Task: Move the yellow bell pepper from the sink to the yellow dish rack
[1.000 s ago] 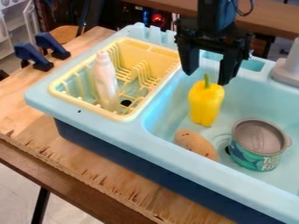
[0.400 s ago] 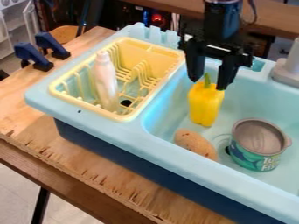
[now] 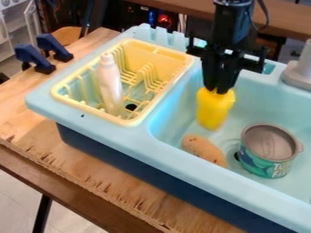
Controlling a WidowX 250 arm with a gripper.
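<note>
The black gripper (image 3: pixel 218 89) hangs over the back left part of the sink basin, shut on the top of a yellow bell pepper (image 3: pixel 213 110). Its fingers cover the pepper's stem. The pepper is upright below them. In front of the pepper lies a brown potato-like object (image 3: pixel 204 149) against the basin's near wall. To the right of that stands a tin can (image 3: pixel 268 150) with a teal label and a grey top, beside the drain.
A yellow dish rack (image 3: pixel 58 93) sits left of the basin, with a white bottle (image 3: pixel 110 83) leaning in it. The grey faucet base (image 3: pixel 300 73) is at the right edge. Blue clamps (image 3: pixel 34 58) grip the wooden table (image 3: pixel 37 134) at the left.
The gripper has come down and slightly right over the pepper, and its fingers have closed on the pepper's top. The pepper looks slightly shifted; the other objects have stayed put.
</note>
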